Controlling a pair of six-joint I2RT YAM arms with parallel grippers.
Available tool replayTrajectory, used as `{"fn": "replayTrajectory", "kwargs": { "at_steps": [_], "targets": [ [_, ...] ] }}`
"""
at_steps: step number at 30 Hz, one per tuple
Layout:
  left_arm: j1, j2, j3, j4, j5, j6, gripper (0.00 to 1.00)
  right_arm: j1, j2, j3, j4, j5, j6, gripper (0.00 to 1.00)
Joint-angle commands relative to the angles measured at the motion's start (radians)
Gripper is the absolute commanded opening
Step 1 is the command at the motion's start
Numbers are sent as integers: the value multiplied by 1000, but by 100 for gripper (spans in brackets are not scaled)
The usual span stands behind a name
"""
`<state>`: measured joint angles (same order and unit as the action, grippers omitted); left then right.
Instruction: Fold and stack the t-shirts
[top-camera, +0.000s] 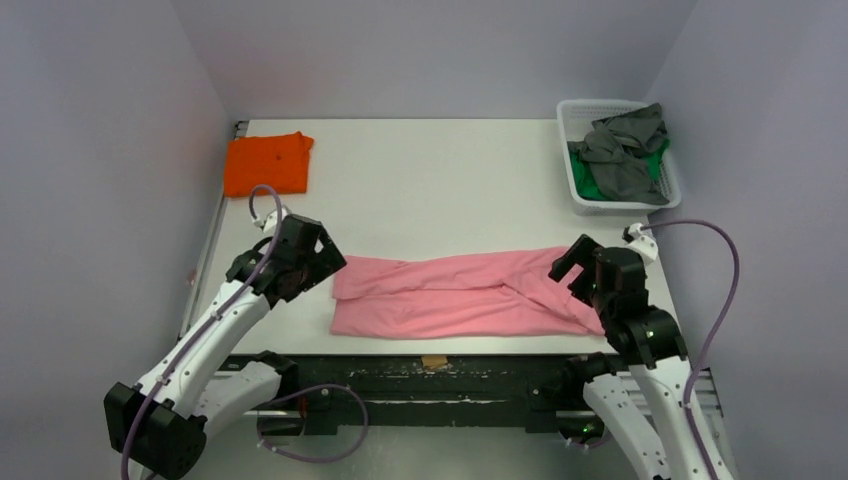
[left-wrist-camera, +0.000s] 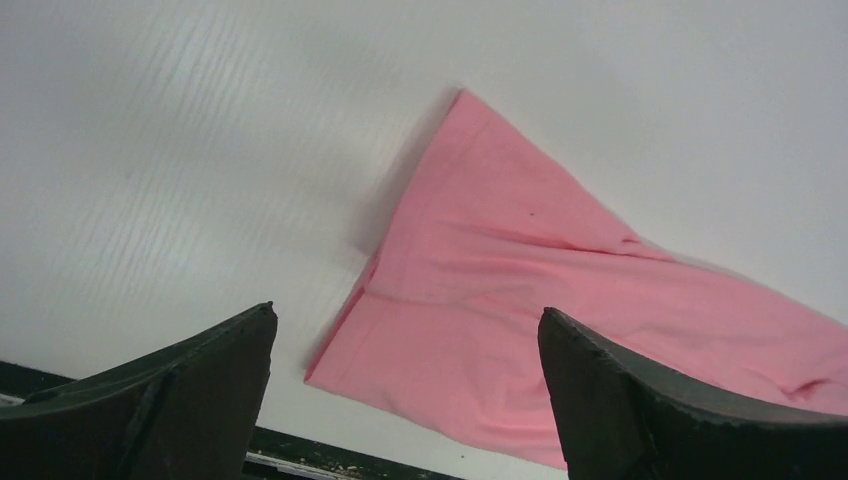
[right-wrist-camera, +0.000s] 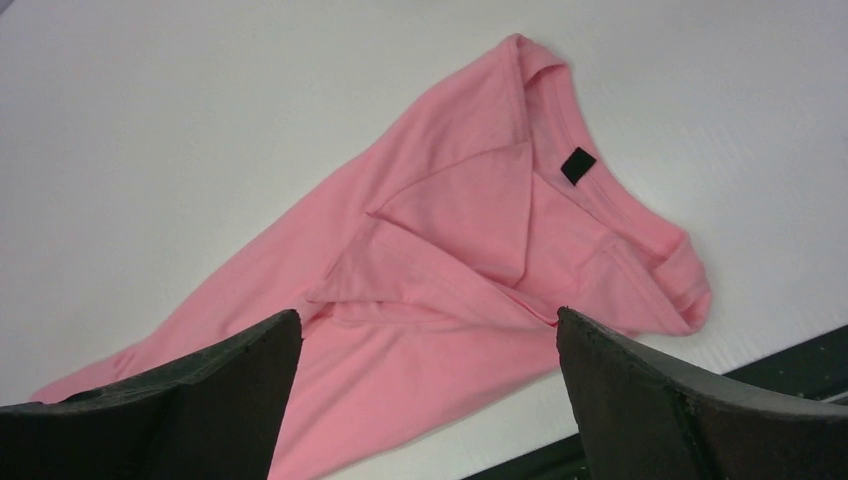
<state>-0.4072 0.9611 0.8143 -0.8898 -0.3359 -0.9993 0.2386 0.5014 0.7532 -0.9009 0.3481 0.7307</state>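
Cloth was the whole problem at that moment. The pink shirt (top-camera: 455, 295) lay stretched sideways across the lower middle of the top view, near the front edge of the table (top-camera: 440, 190), and was folded lengthwise into a long band. Its collar (right-wrist-camera: 545, 95) end was at the right of the frame and its hem end at the left.

I judged it light, limp and slightly clingy, so it would sag and buckle if lifted from a single spot. Pinching through every layer at the outer corners of both ends looked best to me.

The left gripper (left-wrist-camera: 405, 312) hovered just beside the hem end with its fingers spread wide, holding nothing. The right gripper (right-wrist-camera: 428, 312) hung equally wide and empty over the collar end, where a sleeve was tucked across the chest. I could not quite tell from the wrist view how many layers met at the hem corner.

An orange shirt (top-camera: 266, 163) sat folded at the upper left. Grey shirts (top-camera: 625, 150) and a green one (top-camera: 590, 185) filled the basket (top-camera: 575, 110) at the upper right.
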Motion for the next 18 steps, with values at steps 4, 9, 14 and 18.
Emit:
{"fn": "replayTrajectory", "kwargs": {
  "at_steps": [4, 9, 14, 18],
  "targets": [
    [-16, 181, 34, 310, 373, 169, 100, -4, 364, -12, 316, -236, -100, 99],
    [-22, 393, 43, 354, 399, 189, 100, -4, 624, -9, 408, -249, -93, 98],
    [-22, 514, 1, 382, 403, 188, 100, -4, 755, -60, 474, -257, -52, 98],
    [-22, 536, -51, 383, 403, 172, 100, -4, 894, -56, 546, -307, -51, 98]
  ]
}}
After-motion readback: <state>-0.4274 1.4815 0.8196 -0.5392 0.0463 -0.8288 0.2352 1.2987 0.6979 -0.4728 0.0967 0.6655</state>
